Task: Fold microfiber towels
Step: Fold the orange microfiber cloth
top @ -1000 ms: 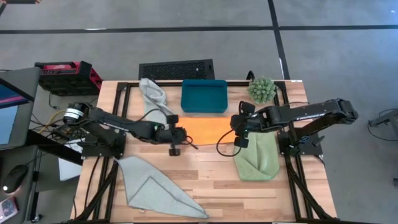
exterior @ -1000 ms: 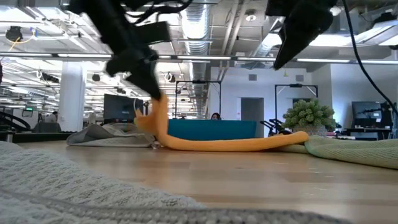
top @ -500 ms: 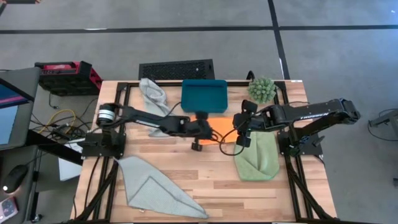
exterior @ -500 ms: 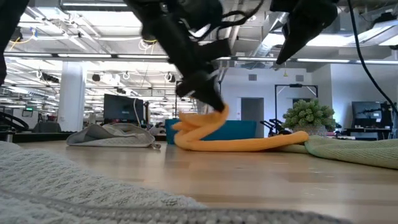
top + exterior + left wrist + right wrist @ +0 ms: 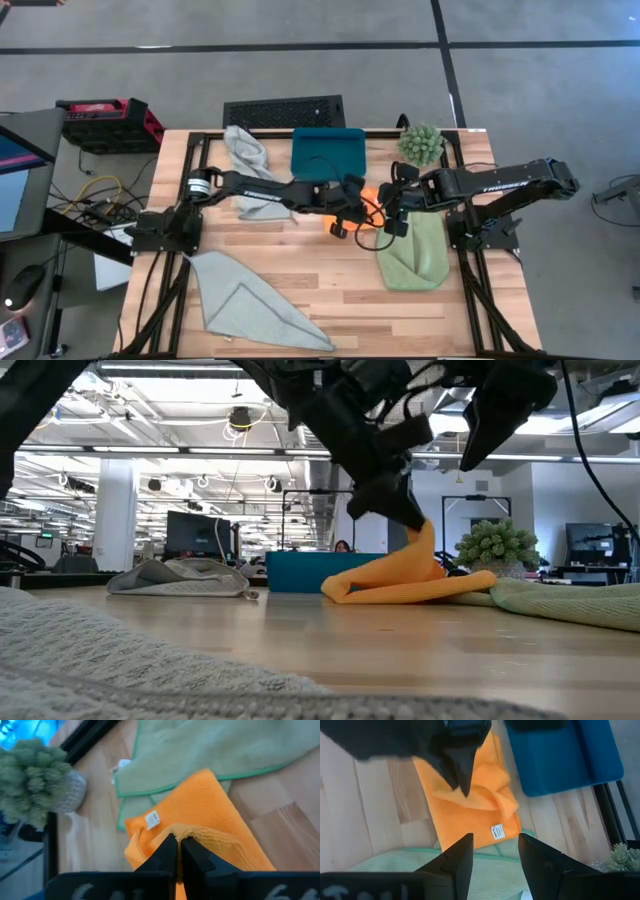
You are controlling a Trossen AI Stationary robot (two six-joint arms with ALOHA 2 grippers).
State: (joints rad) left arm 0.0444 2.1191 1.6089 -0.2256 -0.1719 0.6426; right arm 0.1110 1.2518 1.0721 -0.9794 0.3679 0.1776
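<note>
The orange microfiber towel (image 5: pixel 390 582) lies doubled over on the table next to the light green towel (image 5: pixel 415 255), whose edge it overlaps. My left gripper (image 5: pixel 408 520) is shut on a raised edge of the orange towel and reaches across the table's middle (image 5: pixel 345 215). My right gripper (image 5: pixel 492 855) hangs open just above and to the right of it (image 5: pixel 395 222), touching nothing. One pale grey-blue towel (image 5: pixel 245 152) lies crumpled at the far left. Another (image 5: pixel 250 305) lies spread at the near left. My left gripper pinches the orange towel's turned-over edge (image 5: pixel 189 834) between its two shut fingers. They slant down at it from the table's left. That edge is lifted off the table (image 5: pixel 420 540), and the towel falls from it onto its own lower layer on the wood.
A teal tray (image 5: pixel 328 152) stands at the far middle edge. The spiky green plant (image 5: pixel 422 143) sits at the far right corner. A white label (image 5: pixel 152 820) shows on the orange towel. Bare wood lies toward the near middle (image 5: pixel 340 290).
My left gripper has swept toward the table's right edge, rolling its wrist and staying shut. It has carried the orange towel's left edge over the rest. The towel, spread long before, now lies folded over itself near the green towel. Its right end has stayed put.
</note>
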